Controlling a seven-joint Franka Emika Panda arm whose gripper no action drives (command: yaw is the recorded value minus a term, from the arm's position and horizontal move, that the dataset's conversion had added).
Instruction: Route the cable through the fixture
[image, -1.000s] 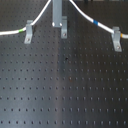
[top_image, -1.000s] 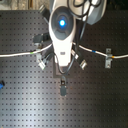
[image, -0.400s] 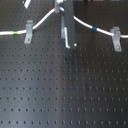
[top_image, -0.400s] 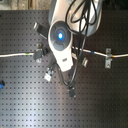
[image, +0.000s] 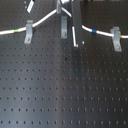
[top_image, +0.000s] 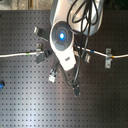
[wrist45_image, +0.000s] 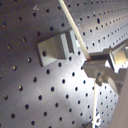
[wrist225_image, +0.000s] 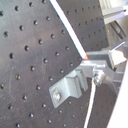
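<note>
Pincer (wrist45_image: 89, 60) pinching cable (image: 42, 22), now shifted toward first exterior view's right, still behind middle clip (image: 63, 26); cable lifted above that clip, not yet seated.

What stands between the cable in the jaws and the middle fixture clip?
Nothing visible does. In the second wrist view the gripper holds the cable right beside the middle clip, with only bare perforated board around them.
</note>
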